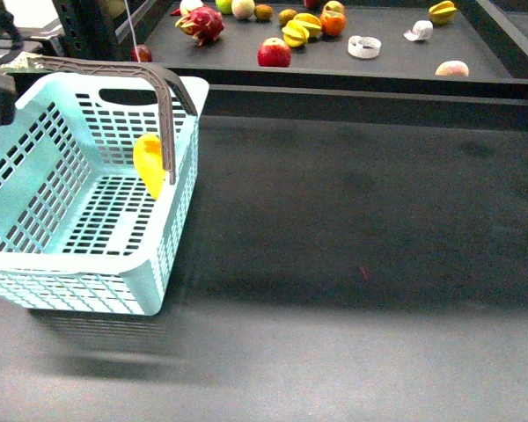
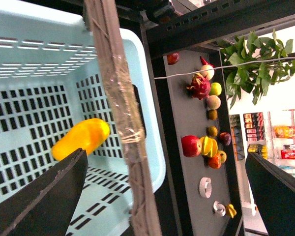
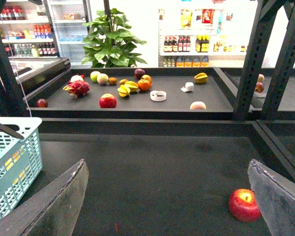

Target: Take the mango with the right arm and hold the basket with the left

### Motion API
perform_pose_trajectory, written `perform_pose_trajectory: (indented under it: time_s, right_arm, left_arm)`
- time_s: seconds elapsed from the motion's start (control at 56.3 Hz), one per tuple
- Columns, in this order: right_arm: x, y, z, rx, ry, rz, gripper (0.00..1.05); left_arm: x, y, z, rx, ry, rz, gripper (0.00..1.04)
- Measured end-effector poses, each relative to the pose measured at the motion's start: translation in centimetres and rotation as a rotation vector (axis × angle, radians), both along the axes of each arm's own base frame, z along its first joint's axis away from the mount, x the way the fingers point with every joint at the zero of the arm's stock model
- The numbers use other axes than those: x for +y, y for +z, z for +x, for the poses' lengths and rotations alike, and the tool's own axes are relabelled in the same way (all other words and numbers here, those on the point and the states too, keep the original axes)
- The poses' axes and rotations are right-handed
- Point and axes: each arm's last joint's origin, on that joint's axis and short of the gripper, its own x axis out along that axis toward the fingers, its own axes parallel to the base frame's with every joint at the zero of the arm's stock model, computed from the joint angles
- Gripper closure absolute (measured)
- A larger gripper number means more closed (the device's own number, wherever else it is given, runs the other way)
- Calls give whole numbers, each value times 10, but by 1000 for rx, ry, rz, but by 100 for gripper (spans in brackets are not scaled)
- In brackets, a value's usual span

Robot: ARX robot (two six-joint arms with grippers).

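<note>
Mango (image 1: 149, 164) lies inside the light-blue basket (image 1: 35, 264), leaning against the inner face of the basket's slotted wall nearest the fruit shelf, just behind the raised grey-brown swing handle (image 1: 163, 105). In the left wrist view the same mango (image 2: 81, 139) rests on the basket floor, the taped handle (image 2: 120, 118) crossing close beside it.

Judged from its look: smooth, plain skin, prob. slippery; firm-ish but bruisable flesh, moderate weight. Best hold would be across the short axis at mid-body, w/ a gentle squeeze; the handle and the wall crowd it, so approach from above on the open basket side.

Left gripper (image 2: 164, 191): fingers (image 2: 44, 196) spread wide apart, nothing between them, poised over the basket rim beside the handle. Little of that arm shows in the front view, only a dark shape at the basket's far-left corner. Right gripper (image 3: 169, 196): jaws likewise apart and empty, hovering over the dark table (image 3: 162, 167), well apart from the basket (image 3: 12, 162).

Beyond the basket: red apple (image 3: 244, 205) on the table near a right finger. On the shelf (image 1: 378, 66) behind the basket: dragon fruit (image 1: 203, 24), another red apple (image 1: 274, 54), star fruits (image 1: 301, 31), an orange (image 1: 333, 23), a tape roll (image 1: 364, 47).
</note>
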Motion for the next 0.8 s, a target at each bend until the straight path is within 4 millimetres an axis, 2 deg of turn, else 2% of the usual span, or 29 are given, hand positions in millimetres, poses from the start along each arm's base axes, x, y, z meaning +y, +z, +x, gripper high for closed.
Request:
perform_pose_trajectory:
  time_s: [0.196,0.284,0.409,0.533,0.675,0.8]
  right_arm:
    - [0,0,0,0,0,0,8]
    - [0,0,0,0,0,0,8]
    - [0,0,0,0,0,0,8]
    - [0,0,0,0,0,0,8]
    - [0,0,0,0,0,0,8]
    - [0,0,0,0,0,0,8]
  left_arm:
    - [17,3,-49,44,-35,95,6]
    - [23,7,-81,52,-59,153,6]
    - [29,3,-108,82,-85,192,6]
    - [46,4,-136,77,-63,233,6]
    - [66,7,-158,33,-29,273,6]
    - [71,8,-161,30,-11,301,6]
